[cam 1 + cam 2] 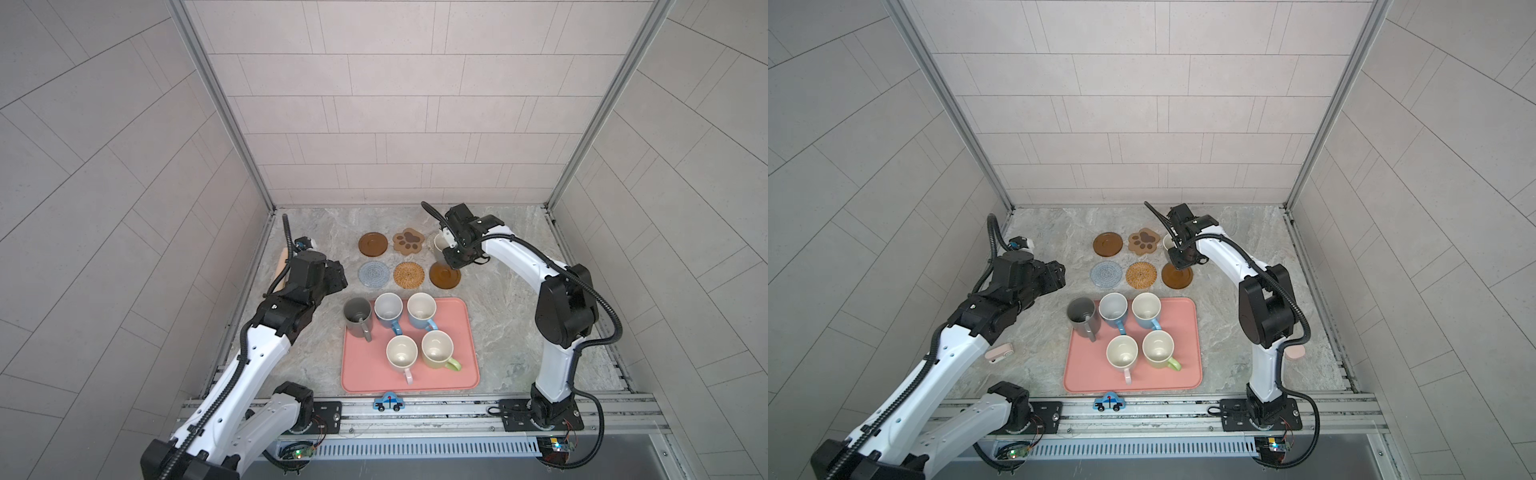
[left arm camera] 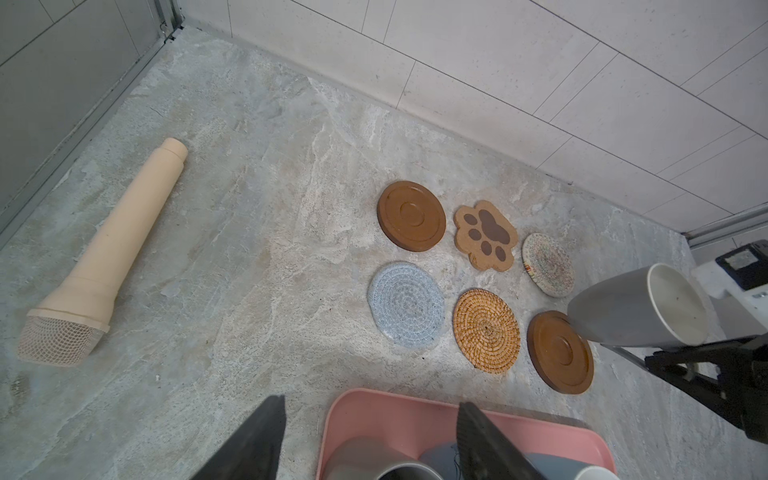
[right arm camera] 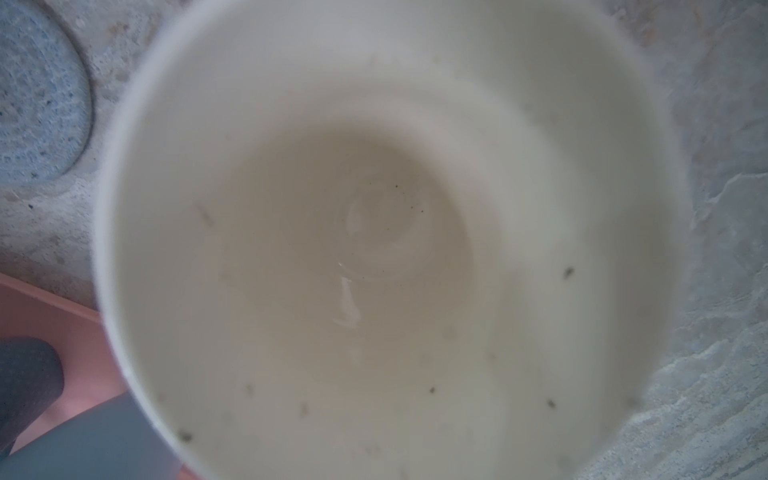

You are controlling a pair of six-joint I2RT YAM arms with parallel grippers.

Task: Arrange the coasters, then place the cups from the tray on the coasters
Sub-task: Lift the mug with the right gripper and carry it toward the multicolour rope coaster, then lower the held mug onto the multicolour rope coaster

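Six coasters lie in two rows: dark brown disc point(image 1: 373, 244), paw print point(image 1: 409, 242), cream woven point(image 2: 547, 264), grey-blue point(image 1: 374, 273), rattan point(image 1: 409, 274), second brown disc point(image 1: 444, 276). My right gripper point(image 1: 452, 258) is shut on the short grey cup point(image 1: 439, 246), holding it at the right end of the rows between the cream coaster and the second brown disc. The pink tray point(image 1: 457, 365) carries a dark grey cup point(image 1: 357, 318), two blue ones point(image 1: 388, 309) point(image 1: 422, 309), a pink one point(image 1: 402, 353) and a yellow-green one point(image 1: 438, 351). My left gripper point(image 2: 370, 409) hangs open over the tray's far left corner.
A beige toy microphone point(image 2: 104, 257) lies by the left wall. A blue toy car point(image 1: 388, 402) sits on the front rail. A small pink object point(image 1: 998, 353) lies under my left arm, and a pink disc point(image 1: 1295, 352) behind my right arm.
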